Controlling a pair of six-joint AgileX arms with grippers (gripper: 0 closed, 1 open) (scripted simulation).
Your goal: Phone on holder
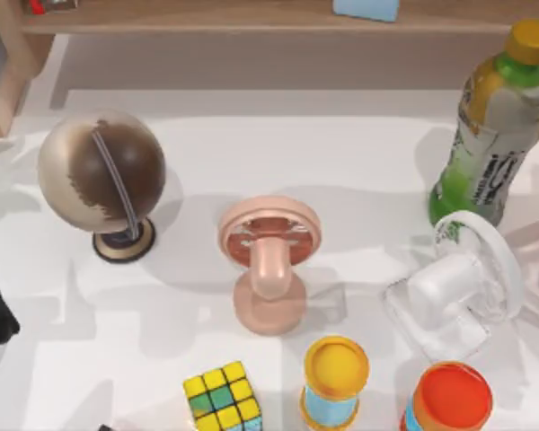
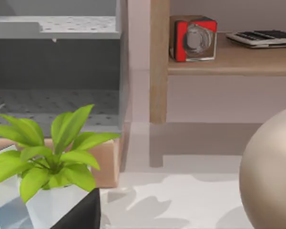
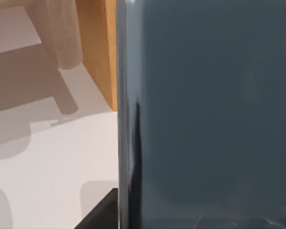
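A glossy, smooth blue-grey phone [image 3: 205, 114] with a rounded edge stands close before the right wrist camera; whether the right pincer clasps it, I cannot tell. The pink round-headed holder [image 1: 269, 260] stands mid-frame on the white tabletop [image 1: 359, 162].

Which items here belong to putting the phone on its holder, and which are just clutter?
Job: phone, close before the right wrist camera; pink holder, mid-table.

Clutter: globe, green bottle, white fan, puzzle cube, yellow-lidded can, orange-lidded can, potted plant.
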